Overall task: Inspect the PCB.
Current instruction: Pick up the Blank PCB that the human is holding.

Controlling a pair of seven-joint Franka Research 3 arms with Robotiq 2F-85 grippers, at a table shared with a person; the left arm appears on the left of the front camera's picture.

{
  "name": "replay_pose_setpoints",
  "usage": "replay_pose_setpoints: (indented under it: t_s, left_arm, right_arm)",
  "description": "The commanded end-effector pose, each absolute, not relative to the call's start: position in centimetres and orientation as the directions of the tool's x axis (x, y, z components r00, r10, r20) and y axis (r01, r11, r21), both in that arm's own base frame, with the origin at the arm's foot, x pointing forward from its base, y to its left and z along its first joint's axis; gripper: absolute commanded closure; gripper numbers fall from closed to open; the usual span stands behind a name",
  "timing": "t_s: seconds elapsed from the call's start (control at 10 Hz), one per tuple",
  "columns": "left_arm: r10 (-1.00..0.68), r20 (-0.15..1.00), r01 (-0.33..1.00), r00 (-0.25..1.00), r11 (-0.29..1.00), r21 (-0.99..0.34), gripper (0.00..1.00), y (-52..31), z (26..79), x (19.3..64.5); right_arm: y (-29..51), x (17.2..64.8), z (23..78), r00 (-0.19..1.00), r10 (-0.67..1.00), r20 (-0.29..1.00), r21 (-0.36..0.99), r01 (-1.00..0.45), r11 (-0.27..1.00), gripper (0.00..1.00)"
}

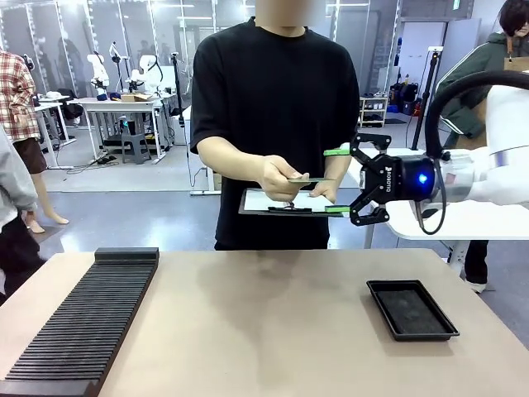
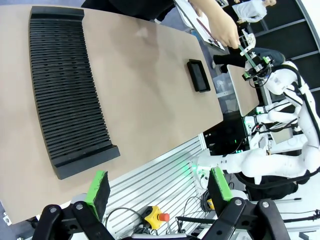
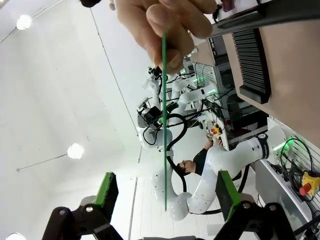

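Note:
A person across the table holds the PCB (image 1: pixel 310 180) flat in one hand, pointing it toward my right gripper (image 1: pixel 336 180). That gripper is open, with one green pad above and one below the board's near end and not touching it. In the right wrist view the PCB (image 3: pixel 164 125) shows edge-on as a thin green line. It runs down from the person's fingers (image 3: pixel 165 25) into the gap of my right gripper (image 3: pixel 164 186). My left gripper (image 2: pixel 159 185) is open with nothing in it, high over the robot's side of the table.
The person's other hand carries a grey clipboard (image 1: pixel 273 203) with white paper just under the board. A black slotted rack (image 1: pixel 91 318) lies at the table's left and a black shallow tray (image 1: pixel 411 308) at its right. Bare tabletop (image 1: pixel 264 322) lies between them.

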State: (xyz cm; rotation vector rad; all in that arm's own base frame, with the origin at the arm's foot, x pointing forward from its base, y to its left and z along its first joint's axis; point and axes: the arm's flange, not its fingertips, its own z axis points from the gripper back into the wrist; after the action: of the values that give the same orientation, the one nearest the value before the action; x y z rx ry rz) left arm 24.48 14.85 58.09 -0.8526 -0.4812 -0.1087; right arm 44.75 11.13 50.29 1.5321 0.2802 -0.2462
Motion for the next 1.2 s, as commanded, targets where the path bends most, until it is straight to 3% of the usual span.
replay_pose_setpoints:
  t_s: [0.0,0.1,0.2,0.5,0.8,1.1]
  left_arm:
    - [0.091,0.442,0.273,0.892,0.672,-0.689,0.00,14.8,58.2,24.4]
    - [0.091,0.442,0.273,0.892,0.672,-0.689,0.00,14.8,58.2,24.4]
    - [0.091,0.442,0.273,0.892,0.672,-0.689,0.00,14.8,58.2,24.4]
    - [0.091,0.442,0.273,0.892,0.672,-0.689,0.00,14.8,58.2,24.4]
    - [0.091,0.442,0.273,0.892,0.672,-0.689,0.00,14.8,58.2,24.4]
    - [0.091,0.442,0.273,0.892,0.672,-0.689,0.00,14.8,58.2,24.4]
  right_arm:
    - [12.7,46.2,50.1,0.943,0.011,-0.331,0.943,0.331,0.022,0.00]
    - [13.2,46.3,49.9,0.942,0.022,-0.334,0.942,0.333,0.027,0.00]
    - [13.5,46.4,49.7,0.944,0.028,-0.328,0.944,0.328,0.027,0.13]
    - [13.7,46.1,49.9,0.950,0.061,-0.305,0.952,0.304,0.024,1.00]
    - [13.7,45.9,49.8,0.948,0.060,-0.312,0.950,0.311,0.030,0.96]
    - [13.7,46.0,49.8,0.948,0.058,-0.313,0.950,0.312,0.030,1.00]
